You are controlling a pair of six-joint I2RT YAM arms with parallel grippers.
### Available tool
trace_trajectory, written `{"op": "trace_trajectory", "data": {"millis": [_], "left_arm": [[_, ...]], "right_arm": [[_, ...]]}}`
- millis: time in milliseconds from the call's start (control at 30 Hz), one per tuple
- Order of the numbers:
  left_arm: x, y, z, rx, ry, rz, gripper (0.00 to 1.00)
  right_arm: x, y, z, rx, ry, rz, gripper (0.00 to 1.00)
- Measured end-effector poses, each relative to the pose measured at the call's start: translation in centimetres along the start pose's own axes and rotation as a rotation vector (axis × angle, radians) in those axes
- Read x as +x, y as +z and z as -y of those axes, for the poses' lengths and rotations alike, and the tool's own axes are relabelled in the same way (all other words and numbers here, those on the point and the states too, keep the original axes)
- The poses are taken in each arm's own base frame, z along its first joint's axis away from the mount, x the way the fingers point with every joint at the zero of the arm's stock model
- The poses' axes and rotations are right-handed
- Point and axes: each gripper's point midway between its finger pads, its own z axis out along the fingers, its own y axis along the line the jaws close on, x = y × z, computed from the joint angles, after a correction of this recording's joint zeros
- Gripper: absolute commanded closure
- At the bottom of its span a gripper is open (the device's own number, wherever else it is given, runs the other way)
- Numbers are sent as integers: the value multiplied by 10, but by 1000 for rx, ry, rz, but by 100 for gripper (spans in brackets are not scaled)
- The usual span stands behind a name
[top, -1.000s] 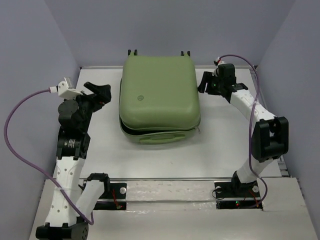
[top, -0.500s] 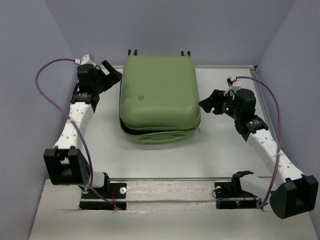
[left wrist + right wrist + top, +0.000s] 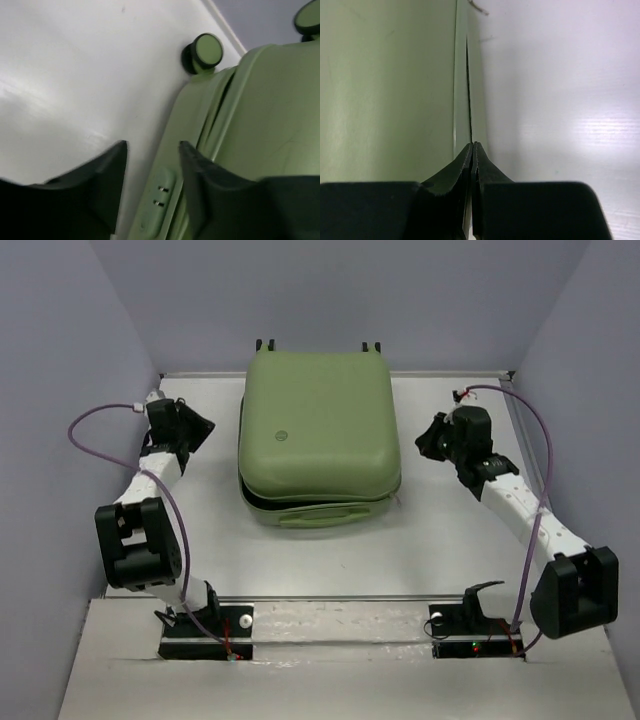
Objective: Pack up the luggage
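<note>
The luggage (image 3: pixel 318 430), a pale green hard-shell suitcase, lies flat mid-table with its lid down and a thin dark gap along the front left. Its caster wheels (image 3: pixel 207 47) point to the back. My left gripper (image 3: pixel 200 430) hovers just off the case's left side, open, and nothing sits between its fingers (image 3: pixel 116 167). In the left wrist view, the case's edge (image 3: pixel 165 195) runs below the left gripper (image 3: pixel 152 150). My right gripper (image 3: pixel 428 440) is shut and empty beside the right side. Its tips (image 3: pixel 472 145) line up with the shell seam (image 3: pixel 468 90).
Grey walls close in the white table (image 3: pixel 450 530) on the left, right and back. A metal rail (image 3: pixel 340 625) with both arm bases runs along the near edge. Purple cables (image 3: pixel 85 430) loop off each wrist.
My left gripper came down beside the case's left side, its jaws narrower. The right gripper closed and shifted slightly toward the front.
</note>
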Motion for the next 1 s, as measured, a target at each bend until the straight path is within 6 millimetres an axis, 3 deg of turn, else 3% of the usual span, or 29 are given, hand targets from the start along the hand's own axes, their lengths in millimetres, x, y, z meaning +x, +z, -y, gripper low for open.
{"op": "trace_trajectory", "data": {"millis": [133,200,300,433,567,733,900,1000], "left_arm": [[42,-8,-35,-40,-64,-30,94],[67,-9,-50,-62,-99,-67,94],[100,-11,-62,-89,-96,-115,94],[139,-20,-56,-59,-62,-172,94],[146,-38,-56,-44,-37,-133,94],[150,-57,-49,-20,5,-76,94],[173,-77,-42,-10,69,-62,94],[194,-93,-37,6,112,-77,94]], "right_arm": [[-20,30,0,37,-2,-6,93],[-24,56,-3,32,-4,-29,93],[-8,85,-1,19,-6,-99,93],[28,113,3,-15,8,-230,93],[36,129,-2,-71,0,-293,93],[29,149,-12,-135,-34,-327,93],[12,173,-17,-190,-54,-296,92],[1,178,-15,-192,-67,-274,88]]}}
